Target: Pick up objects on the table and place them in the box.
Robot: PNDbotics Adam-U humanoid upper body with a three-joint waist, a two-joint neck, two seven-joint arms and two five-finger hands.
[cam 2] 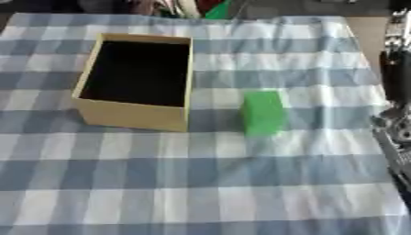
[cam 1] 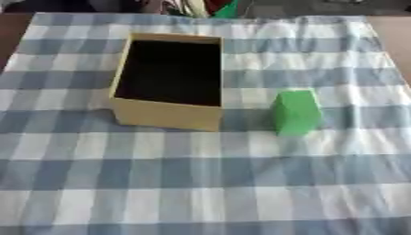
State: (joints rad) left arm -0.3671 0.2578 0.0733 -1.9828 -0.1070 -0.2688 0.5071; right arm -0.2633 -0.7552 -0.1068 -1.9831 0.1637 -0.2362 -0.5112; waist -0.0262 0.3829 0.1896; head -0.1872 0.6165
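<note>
An open tan cardboard box (cam 1: 167, 114) with a dark inside stands upright left of centre on the checked cloth. A green block (cam 1: 296, 112) stands on the cloth just to the right of the box, a short gap apart from it. In the right eye view, black and silver parts of my right arm and hand (cam 2: 393, 120) run down the right edge, to the right of the block and not touching it. How that hand stands is not visible. My left hand shows in neither view.
The blue and white checked cloth (cam 1: 201, 183) covers the table, with brown table edge (cam 1: 397, 36) at the far right. Coloured items (cam 1: 217, 7) lie beyond the far edge of the cloth.
</note>
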